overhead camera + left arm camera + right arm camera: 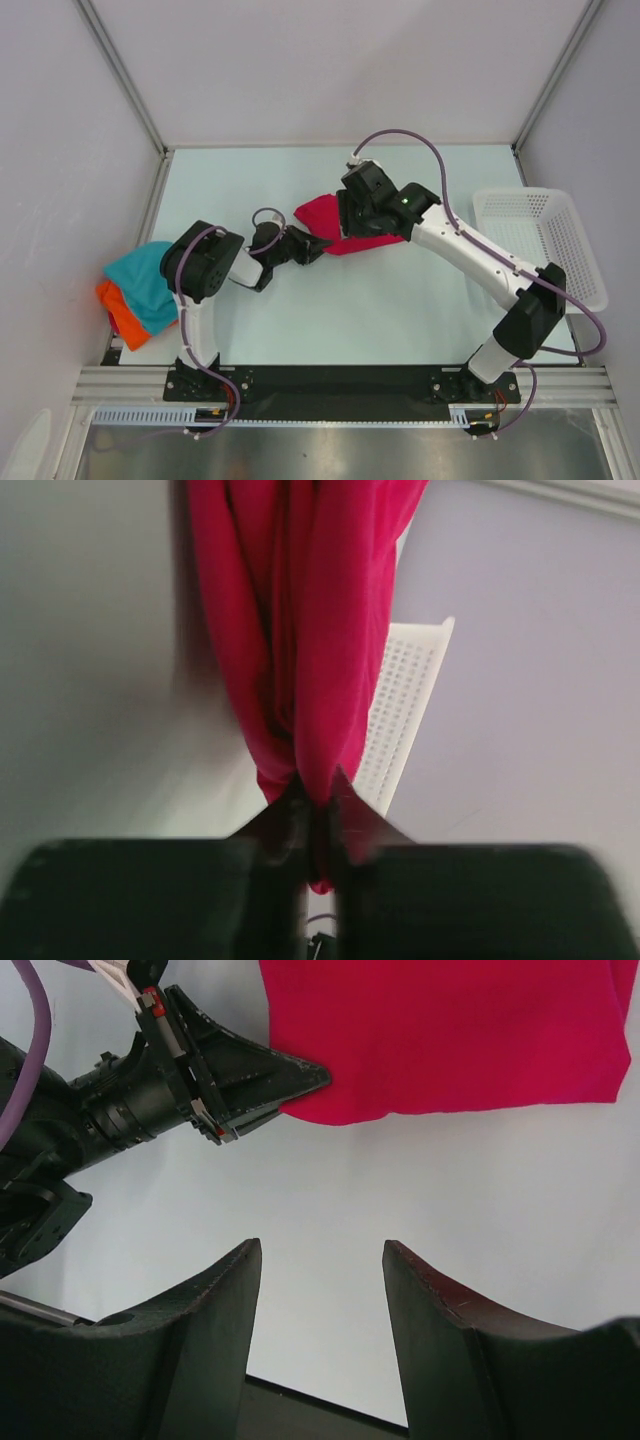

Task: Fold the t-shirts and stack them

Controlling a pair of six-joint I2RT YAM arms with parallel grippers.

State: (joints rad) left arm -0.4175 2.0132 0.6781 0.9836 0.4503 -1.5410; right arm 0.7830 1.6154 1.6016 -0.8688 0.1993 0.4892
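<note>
At the table's [400,310] left edge a bunched teal t-shirt [148,275] lies over an orange t-shirt [122,318]. Mid-table, the left hand [315,802] pinches a corner of the smooth crimson-pink t-shirt [318,215]; the right hand [320,1255] hovers spread above it, white mesh basket [540,240] at right

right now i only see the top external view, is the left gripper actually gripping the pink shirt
Observer: Yes; the left wrist view shows the left gripper closed on a bunched edge of the crimson-pink t-shirt.
Operator: does the right gripper have cloth too
Observer: No; in the right wrist view the right gripper stands open and empty over the table, the shirt lying beyond its fingertips.
</note>
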